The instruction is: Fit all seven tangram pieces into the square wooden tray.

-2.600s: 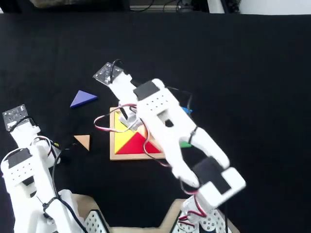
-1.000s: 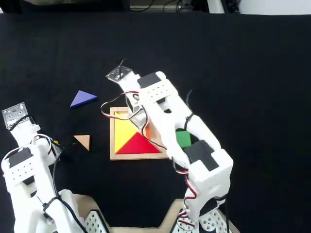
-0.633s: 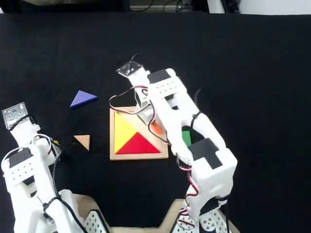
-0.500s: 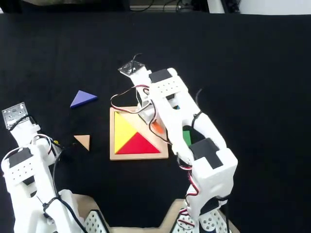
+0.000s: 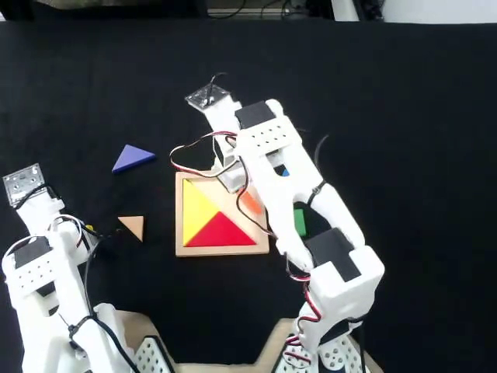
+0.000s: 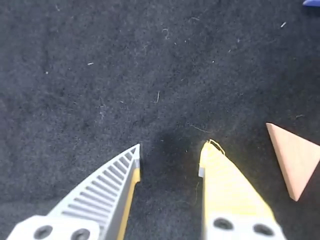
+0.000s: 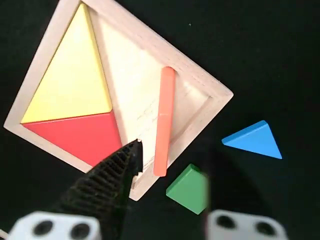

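- Stretching in from the near edge, your right arm leans over the wooden tray. The right jaws hang partly open and empty above its rim.
- Your left arm sits tucked at the near left, left jaws parted with nothing in them, near the tan triangle.
- The yellow triangle and red triangle lie flat in the tray. The orange piece looks tipped on edge, one end over the rim.
- The green square sits just outside the tray with the light blue triangle near it. The dark blue triangle is well apart on the black desk.
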